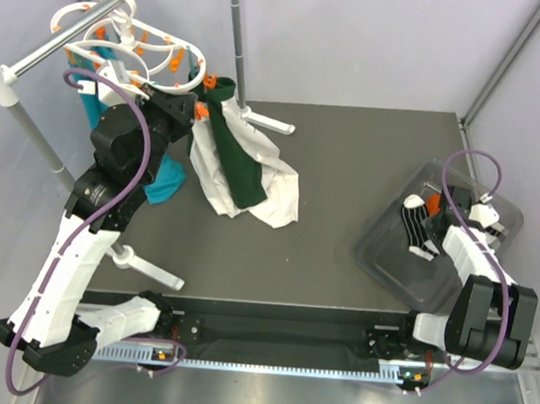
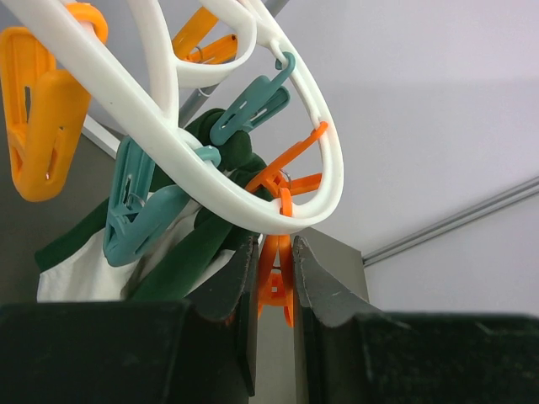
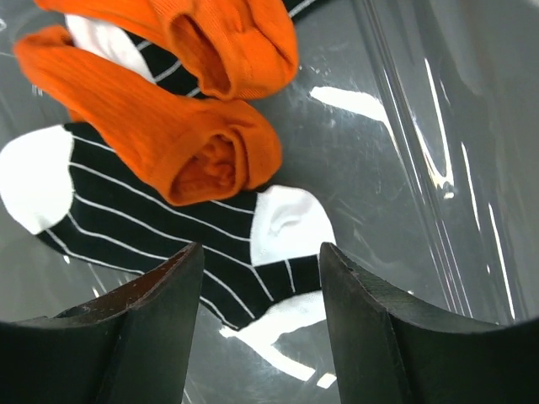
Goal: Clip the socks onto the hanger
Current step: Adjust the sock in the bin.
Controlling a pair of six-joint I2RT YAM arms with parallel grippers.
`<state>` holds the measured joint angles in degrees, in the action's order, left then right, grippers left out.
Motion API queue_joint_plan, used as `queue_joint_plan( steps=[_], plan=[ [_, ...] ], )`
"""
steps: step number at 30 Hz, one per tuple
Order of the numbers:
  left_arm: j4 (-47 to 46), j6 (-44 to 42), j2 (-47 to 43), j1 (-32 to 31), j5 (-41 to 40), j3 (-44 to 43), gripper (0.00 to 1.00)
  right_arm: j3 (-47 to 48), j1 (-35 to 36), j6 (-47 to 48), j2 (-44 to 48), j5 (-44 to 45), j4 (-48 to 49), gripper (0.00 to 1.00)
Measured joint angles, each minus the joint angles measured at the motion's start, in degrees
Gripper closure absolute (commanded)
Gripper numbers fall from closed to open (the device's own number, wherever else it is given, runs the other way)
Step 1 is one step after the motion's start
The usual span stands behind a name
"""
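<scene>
The white hanger (image 1: 124, 36) hangs from the rail at the back left, its ring (image 2: 210, 181) filling the left wrist view. My left gripper (image 1: 182, 104) (image 2: 274, 244) is shut on an orange clip (image 2: 276, 278) that dangles from the ring. The socks lie in a clear bin (image 1: 387, 258) at the right: a dark striped sock (image 1: 416, 228) (image 3: 152, 236) with white toe and heel, and two orange socks (image 3: 160, 135) on top of it. My right gripper (image 1: 434, 215) (image 3: 261, 257) hovers open just over the striped sock's cuff, a finger on either side.
A grey metal rail (image 1: 68, 36) carries the hanger. White and dark-green cloths (image 1: 244, 172) hang from clips down to the table. A teal cloth (image 1: 164, 180) hangs behind my left arm. Teal clips (image 2: 139, 210) sit beside the orange one. The bin wall (image 3: 421, 126) rises right of the socks.
</scene>
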<state>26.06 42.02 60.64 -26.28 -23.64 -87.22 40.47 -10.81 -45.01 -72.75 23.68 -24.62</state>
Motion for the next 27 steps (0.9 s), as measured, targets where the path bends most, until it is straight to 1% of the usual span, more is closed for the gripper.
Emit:
queue_joint_plan(
  steps=[13,17,20,22,23,25,26,27],
  plan=[
    [0.22,3.02,1.33,0.11,0.24,0.0,1.0,-1.2,-0.96,-0.11,-5.62,-0.42,4.76,0.42],
    [0.22,3.54,1.49,0.15,0.22,0.0,1.0,-1.92,-1.42,-0.07,-6.73,-0.76,5.77,0.43],
    [0.22,3.74,1.49,0.17,0.22,0.0,1.0,-2.32,-1.44,-0.09,-7.1,-0.98,6.32,0.46],
    [0.22,3.78,1.49,0.17,0.22,0.02,1.0,-2.32,-1.44,-0.07,-7.26,-1.18,6.71,0.53],
    [0.2,3.8,1.49,0.17,0.22,0.02,1.0,-2.34,-1.46,-0.07,-7.3,-1.4,6.97,0.62],
    [-0.11,3.8,1.33,0.17,0.2,0.42,1.0,-2.34,-1.49,-0.09,-7.52,-2.03,7.48,0.73],
    [-0.24,3.8,1.2,0.17,0.2,0.68,1.0,-2.34,-1.49,-0.13,-7.72,-2.51,7.8,0.82],
    [-0.46,3.8,1.03,0.22,0.2,1.03,1.0,-2.34,-1.49,0.0,-7.93,-2.99,8.07,0.86]
  ],
)
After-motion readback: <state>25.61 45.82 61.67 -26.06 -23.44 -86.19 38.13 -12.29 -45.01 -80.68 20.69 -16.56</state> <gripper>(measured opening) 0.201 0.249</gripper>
